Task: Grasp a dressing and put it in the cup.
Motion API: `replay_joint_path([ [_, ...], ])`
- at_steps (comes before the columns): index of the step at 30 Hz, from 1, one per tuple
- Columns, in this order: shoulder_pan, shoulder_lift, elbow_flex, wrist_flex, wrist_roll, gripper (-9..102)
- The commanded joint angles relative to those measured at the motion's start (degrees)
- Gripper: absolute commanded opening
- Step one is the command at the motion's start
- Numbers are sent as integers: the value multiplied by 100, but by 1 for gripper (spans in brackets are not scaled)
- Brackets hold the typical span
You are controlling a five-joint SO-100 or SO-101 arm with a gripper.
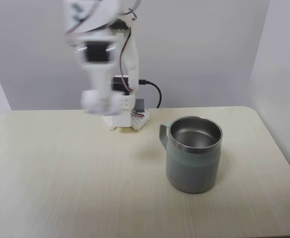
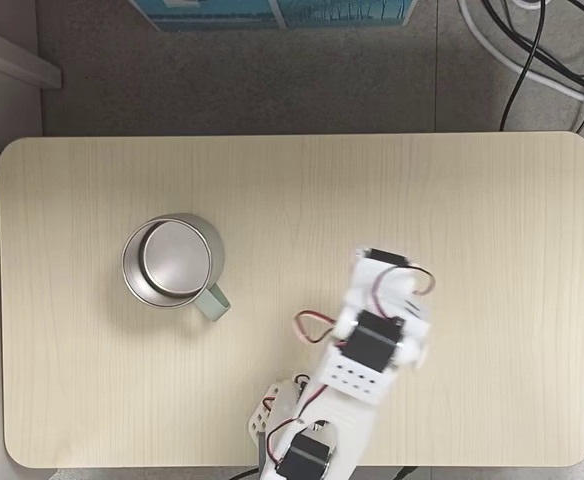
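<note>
Table front: pale wood-grain top (image 1: 60,188), bare along the near edge in a fixed view; seen from above in a fixed view (image 2: 472,200) as a rounded rectangle.

Cup: grey-green mug (image 1: 192,168), upright on the table, right of centre in a fixed view, nearer than the arm's base. Shiny steel rim and inside. Handle (image 1: 163,135) turned to that view's left. From above in a fixed view, cup (image 2: 124,265) in the left half of the table, handle (image 2: 212,300) towards the lower right, nothing to be made out inside but steel.

Gripper: white plastic (image 1: 96,104), blurred, hanging above the table well left of the cup and apart from it. Jaw spacing lost in the blur: cannot tell whether wide, narrow or closed on something.

White lump: rounded, soft-edged shape (image 1: 92,101) at the gripper's lower end; too smeared to tell whether dressing or plastic.

Arm: white links with black servos and red wires (image 2: 367,345), stretched from the table's lower edge towards the middle in a fixed view from above, well right of the cup.

Base: white mount (image 1: 125,116) at the table's far edge, black cable (image 1: 155,91) looping beside it.

Wall: plain grey (image 1: 209,49) behind the table.
</note>
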Motion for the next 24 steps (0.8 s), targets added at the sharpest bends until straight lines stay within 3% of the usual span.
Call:
replay_joint_path([
  [1, -1441, -281, 360, 0, 211, 0],
  [7, -2865, -97, 483, -237, 360, 0],
  [24, -3349, 35, -2004, -2013, -9, 0],
])
